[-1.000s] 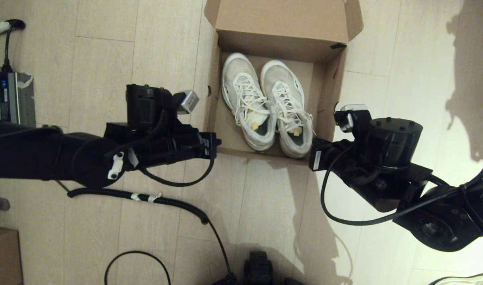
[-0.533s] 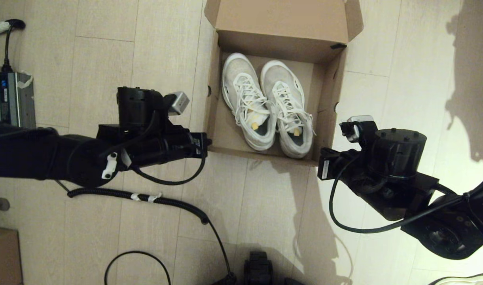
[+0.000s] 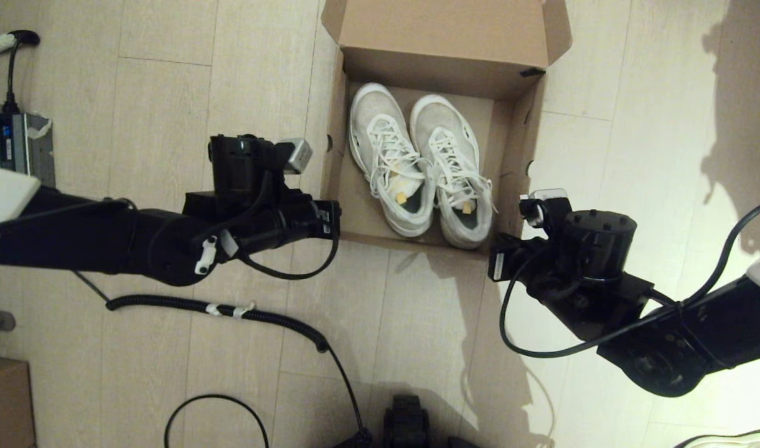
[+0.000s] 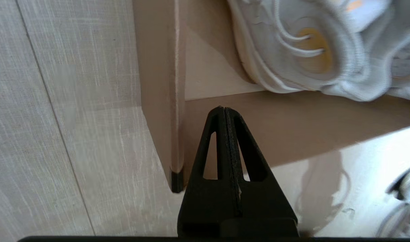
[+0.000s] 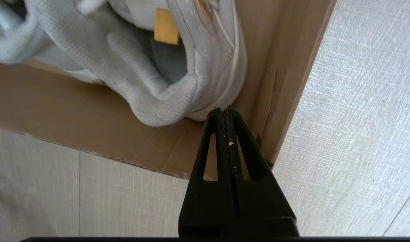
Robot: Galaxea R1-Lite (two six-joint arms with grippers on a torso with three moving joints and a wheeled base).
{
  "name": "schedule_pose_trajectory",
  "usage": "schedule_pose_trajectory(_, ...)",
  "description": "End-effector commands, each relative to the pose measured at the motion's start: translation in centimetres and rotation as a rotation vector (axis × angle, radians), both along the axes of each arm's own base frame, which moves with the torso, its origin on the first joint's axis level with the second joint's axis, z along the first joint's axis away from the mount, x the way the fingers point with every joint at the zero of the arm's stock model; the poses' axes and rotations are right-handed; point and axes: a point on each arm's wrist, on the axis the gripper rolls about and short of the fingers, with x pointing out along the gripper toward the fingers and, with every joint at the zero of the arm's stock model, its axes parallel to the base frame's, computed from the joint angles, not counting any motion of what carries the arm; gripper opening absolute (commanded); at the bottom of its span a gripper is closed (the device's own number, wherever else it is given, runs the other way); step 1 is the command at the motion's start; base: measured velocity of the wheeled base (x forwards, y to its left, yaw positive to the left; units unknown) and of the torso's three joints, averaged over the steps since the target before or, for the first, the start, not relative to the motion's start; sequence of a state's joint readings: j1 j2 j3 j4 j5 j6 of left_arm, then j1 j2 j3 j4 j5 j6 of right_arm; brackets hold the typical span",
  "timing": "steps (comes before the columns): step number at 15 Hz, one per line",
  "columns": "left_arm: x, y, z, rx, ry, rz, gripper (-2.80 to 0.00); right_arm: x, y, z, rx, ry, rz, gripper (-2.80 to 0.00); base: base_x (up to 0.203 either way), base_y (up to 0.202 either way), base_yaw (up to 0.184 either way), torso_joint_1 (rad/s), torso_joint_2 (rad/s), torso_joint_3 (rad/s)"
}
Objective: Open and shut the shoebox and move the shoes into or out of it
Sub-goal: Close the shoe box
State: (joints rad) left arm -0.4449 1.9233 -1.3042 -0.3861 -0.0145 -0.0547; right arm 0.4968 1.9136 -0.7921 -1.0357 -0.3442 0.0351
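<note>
Cardboard box [image 3: 523, 155] open on floor, shoes [image 3: 420, 165] inside, long axes pointing away from robot. Left fingers [image 4: 225, 116] clenched empty at near-left corner; right fingers [image 5: 225, 116] clenched empty at near-right corner, nearest a heel.

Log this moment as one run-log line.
shoebox: open | shoes: inside | left gripper: shut, near-left corner | right gripper: shut, near-right corner

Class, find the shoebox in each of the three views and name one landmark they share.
Head view: shoebox top centre, lid open, shoes inside.
Left wrist view: its near corner, just beyond the shut left claw.
Right wrist view: its other near corner, beyond the shut right claw.
Shared landmark: the shoes' heels.
</note>
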Motion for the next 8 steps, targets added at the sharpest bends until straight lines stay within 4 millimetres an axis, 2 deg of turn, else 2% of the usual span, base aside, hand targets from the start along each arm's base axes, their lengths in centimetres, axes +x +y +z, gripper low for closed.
schedule_pose_trajectory(1,0.3,-0.6,-0.5,0.022,-0.006,0.030,-2.80,0.2,0.1,-0.4,-0.004,0.006,-0.002,-2.80,0.000,0.000,0.000,0.000,0.00,0.000)
schedule_pose_trajectory(4,0.4,-1.0,-0.9,0.076,-0.020,0.101,-2.80,0.2,0.1,-0.6,-0.006,0.011,-0.005,-2.80,0.000,0.000,0.000,0.000,0.00,0.000)
schedule_pose_trajectory(8,0.6,-2.1,-1.4,0.087,-0.013,0.087,-2.80,1.1,-0.5,-1.0,-0.020,0.016,-0.039,-2.80,0.000,0.000,0.000,0.000,0.00,0.000)
